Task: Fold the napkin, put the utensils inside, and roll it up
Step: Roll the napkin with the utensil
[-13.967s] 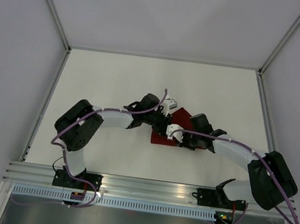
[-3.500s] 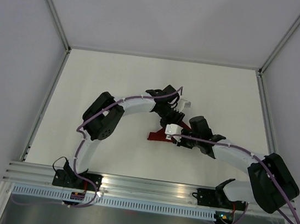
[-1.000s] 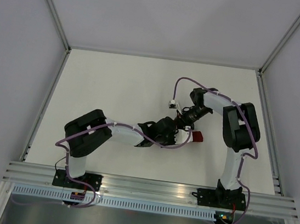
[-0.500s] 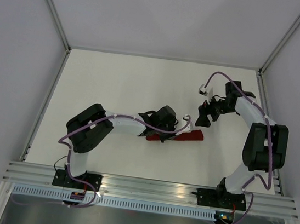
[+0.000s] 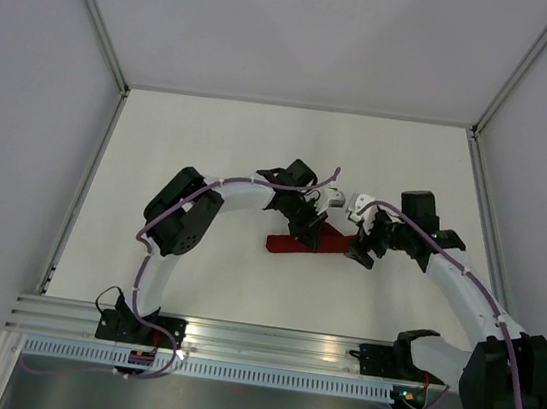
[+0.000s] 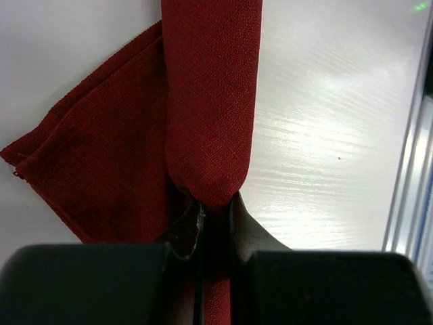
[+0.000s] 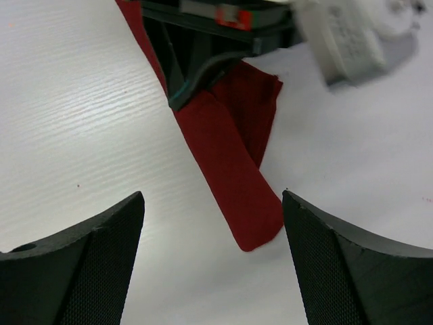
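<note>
The dark red napkin (image 5: 289, 243) lies on the white table as a long narrow roll, with a flat flap (image 6: 101, 176) still spread beside it. My left gripper (image 5: 308, 231) is shut on the roll near its middle; in the left wrist view the rolled cloth (image 6: 211, 101) runs out from between the pinched jaws (image 6: 216, 206). My right gripper (image 5: 362, 249) stands open at the roll's right end. In the right wrist view that rounded end (image 7: 256, 227) lies between the wide-apart fingers (image 7: 81, 264) without touching them. The utensils are hidden.
The aluminium rail (image 5: 265, 343) with both arm bases runs along the table's near edge, and it also shows as a rail (image 6: 411, 176) at the right of the left wrist view. Grey walls (image 5: 21, 131) close the table's other sides.
My right arm has swung in from the back right to the roll's right end, jaws still open. The left arm has shifted round and closed its jaws, and the roll has moved a little left.
</note>
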`<state>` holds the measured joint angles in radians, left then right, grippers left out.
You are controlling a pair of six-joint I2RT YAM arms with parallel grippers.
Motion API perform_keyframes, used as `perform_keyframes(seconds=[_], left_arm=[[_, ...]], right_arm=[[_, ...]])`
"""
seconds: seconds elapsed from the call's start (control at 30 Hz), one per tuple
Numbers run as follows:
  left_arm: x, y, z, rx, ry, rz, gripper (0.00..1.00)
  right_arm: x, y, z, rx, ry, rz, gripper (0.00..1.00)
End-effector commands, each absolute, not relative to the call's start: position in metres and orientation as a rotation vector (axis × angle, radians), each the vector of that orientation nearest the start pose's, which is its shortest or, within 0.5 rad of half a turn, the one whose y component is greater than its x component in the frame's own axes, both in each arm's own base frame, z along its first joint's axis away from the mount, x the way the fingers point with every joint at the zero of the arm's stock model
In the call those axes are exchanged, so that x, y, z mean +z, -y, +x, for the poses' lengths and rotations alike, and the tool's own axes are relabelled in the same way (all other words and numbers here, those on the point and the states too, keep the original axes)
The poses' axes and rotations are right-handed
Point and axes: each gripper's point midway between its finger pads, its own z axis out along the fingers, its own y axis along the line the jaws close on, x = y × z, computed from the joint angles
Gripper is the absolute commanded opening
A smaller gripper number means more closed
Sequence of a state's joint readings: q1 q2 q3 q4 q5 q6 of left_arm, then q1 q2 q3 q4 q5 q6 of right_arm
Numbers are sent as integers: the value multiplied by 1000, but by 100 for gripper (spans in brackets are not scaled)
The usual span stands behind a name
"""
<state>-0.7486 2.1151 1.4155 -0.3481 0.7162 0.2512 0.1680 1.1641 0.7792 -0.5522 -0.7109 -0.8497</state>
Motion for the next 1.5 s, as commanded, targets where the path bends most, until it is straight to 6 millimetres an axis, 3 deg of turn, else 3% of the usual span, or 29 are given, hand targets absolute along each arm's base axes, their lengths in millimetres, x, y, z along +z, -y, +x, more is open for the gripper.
perform_keyframes(seconds=[0.0,0.03,0.23,0.5,0.6,0.7,0.73,0.83,0.93,0.97,1.37,1.47], left_arm=[[-20,347,214,-1207,-2540,1467,7],[-14,352,216,-1251,-2521,1469,8],[-16,354,212,-1375,-2572,1458,9],[-24,354,209,-1409,-2619,1445,18],[-24,355,213,-1387,-2627,1437,20],[-19,359,220,-1362,-2616,1429,25],[-16,360,221,-1356,-2609,1427,26],[-7,365,227,-1356,-2568,1398,33],[11,375,238,-1333,-2475,1364,37],[24,378,243,-1327,-2442,1341,37],[70,384,283,-1124,-2241,1167,43],[81,381,292,-1088,-2207,1092,50]], right_arm=[[110,-158,256,402,-1722,-1413,87],[112,-163,262,349,-1669,-1415,87],[78,-182,261,172,-1600,-1524,82],[44,-198,253,142,-1592,-1634,76],[38,-201,249,153,-1600,-1649,71],[32,-202,245,165,-1620,-1674,58],[32,-202,244,167,-1624,-1683,51],[25,-198,235,193,-1656,-1729,40],[20,-196,226,232,-1679,-1768,35],[19,-195,224,238,-1684,-1774,34],[10,-196,211,324,-1747,-1843,32],[9,-197,208,362,-1765,-1851,31]])
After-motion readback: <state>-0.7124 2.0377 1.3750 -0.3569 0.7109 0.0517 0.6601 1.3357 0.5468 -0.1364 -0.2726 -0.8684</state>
